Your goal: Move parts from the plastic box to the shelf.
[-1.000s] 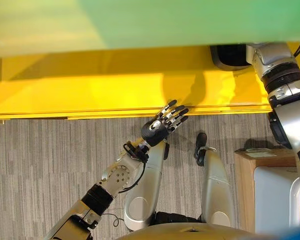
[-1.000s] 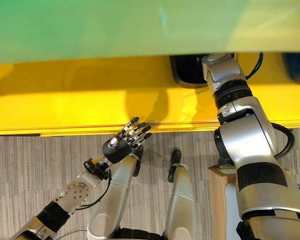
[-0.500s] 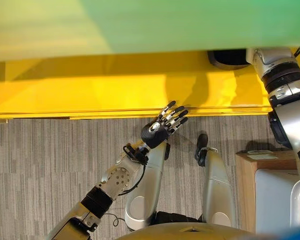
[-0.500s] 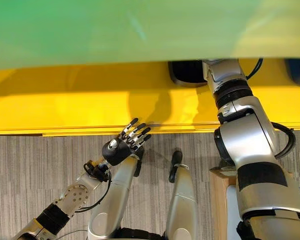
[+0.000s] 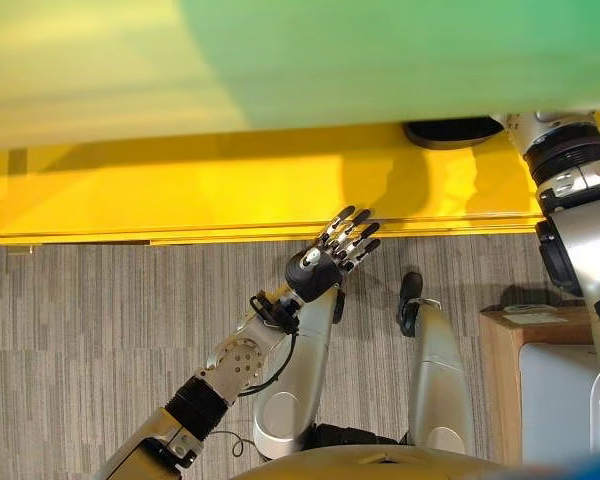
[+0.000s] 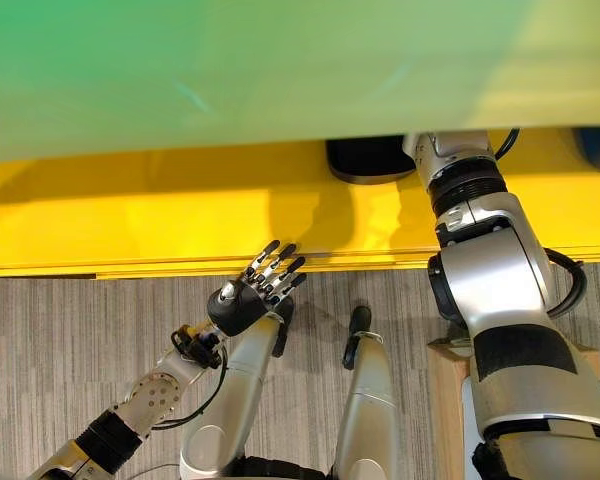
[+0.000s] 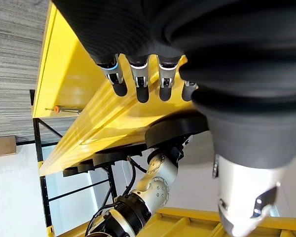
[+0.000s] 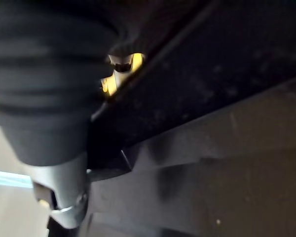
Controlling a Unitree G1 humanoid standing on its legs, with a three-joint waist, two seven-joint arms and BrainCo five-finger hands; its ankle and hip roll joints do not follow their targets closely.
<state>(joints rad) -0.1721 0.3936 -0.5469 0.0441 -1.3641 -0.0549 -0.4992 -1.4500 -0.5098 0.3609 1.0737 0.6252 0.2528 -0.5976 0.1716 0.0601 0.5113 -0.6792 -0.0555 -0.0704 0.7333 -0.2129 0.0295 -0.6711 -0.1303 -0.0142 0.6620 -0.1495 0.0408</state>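
A black rounded part (image 5: 450, 131) lies on the yellow shelf (image 5: 180, 190), half hidden under the green-tinted upper board (image 5: 280, 50). My right arm (image 6: 490, 280) reaches up to it, and the hand goes out of sight beneath that board. The right wrist view has my right hand (image 8: 44, 89) pressed close to a dark surface (image 8: 212, 98), its fingers mostly hidden. My left hand (image 5: 315, 268) hovers at the shelf's front edge, open with straight fingers and holding nothing. The left wrist view looks past its fingers (image 7: 138, 84) along the shelf to the black part (image 7: 177, 131).
A brown cardboard box (image 5: 500, 340) with a white plastic box (image 5: 565, 400) on it stands at the lower right beside my right arm. Grey striped carpet (image 5: 100, 330) runs in front of the shelf. A black shelf frame (image 7: 39, 163) is seen in the left wrist view.
The camera has shifted a little, so the upper board covers more of the black part. The left hand stays open at the shelf edge. The right arm holds its reach.
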